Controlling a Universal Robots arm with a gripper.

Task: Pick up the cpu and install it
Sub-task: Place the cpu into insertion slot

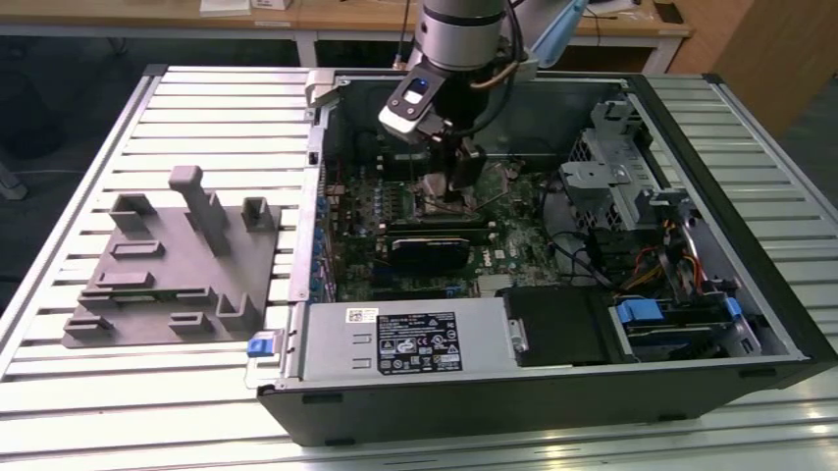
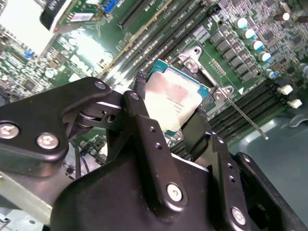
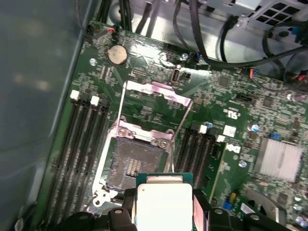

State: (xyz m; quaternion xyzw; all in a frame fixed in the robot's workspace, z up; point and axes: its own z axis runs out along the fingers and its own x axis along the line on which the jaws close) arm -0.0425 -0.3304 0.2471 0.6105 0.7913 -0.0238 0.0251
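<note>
Second wrist view: claw around cpu

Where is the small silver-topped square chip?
In both wrist views, the black gripper holds the chip near the empty metal-framed socket on the green motherboard.

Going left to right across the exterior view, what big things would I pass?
Grey plastic fixture → gripper, which clasps the cpu in the first wrist view → metal drive cage.
</note>
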